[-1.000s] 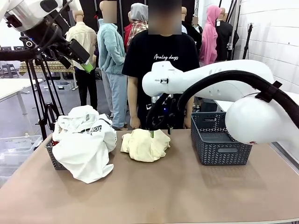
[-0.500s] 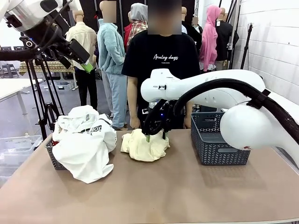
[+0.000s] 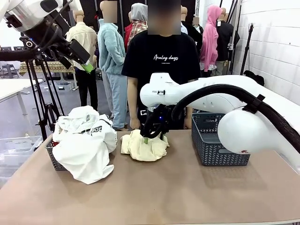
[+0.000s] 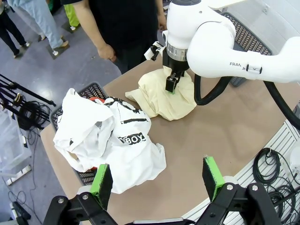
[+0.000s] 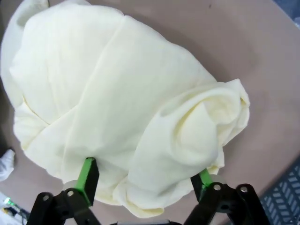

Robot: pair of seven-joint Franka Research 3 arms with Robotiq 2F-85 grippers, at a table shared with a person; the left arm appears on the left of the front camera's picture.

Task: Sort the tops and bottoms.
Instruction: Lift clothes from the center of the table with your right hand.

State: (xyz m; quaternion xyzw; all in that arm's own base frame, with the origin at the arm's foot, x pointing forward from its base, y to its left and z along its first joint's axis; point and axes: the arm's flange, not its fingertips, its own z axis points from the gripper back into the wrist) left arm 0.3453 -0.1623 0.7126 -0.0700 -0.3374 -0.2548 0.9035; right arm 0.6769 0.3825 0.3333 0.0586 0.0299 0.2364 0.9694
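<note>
Front view: the right hand point(image 3: 153, 137) has its green-padded fingers down in the top folds of a cream garment point(image 3: 143, 146) crumpled near the middle of the brown worktop point(image 3: 187, 187), just in front of the person in a black T-shirt point(image 3: 161, 56) standing at the far side. Right wrist view: the two fingers stand spread wide on either side of a raised fold of that cream garment point(image 5: 122, 103), pads point(image 5: 87, 174) touching the cloth, and whether they are pinching it I cannot tell. Left of the cream garment, a white T-shirt with black lettering point(image 3: 86, 143) is heaped over a dark basket point(image 3: 52, 157) at the worktop's left side, spilling down its front onto the surface; in the left wrist view a small patch of red cloth point(image 4: 97, 100) peeks out under the white T-shirt point(image 4: 110, 140). A second dark basket point(image 3: 219, 146) sits to the right of the cream garment, behind the right arm. The left hand point(image 3: 77, 54) hangs high at the upper left, well above the worktop; the left wrist view shows its hand point(image 4: 157, 180) with fingers spread wide apart and nothing between them, looking down on the white heap and the cream garment point(image 4: 164, 96)
</note>
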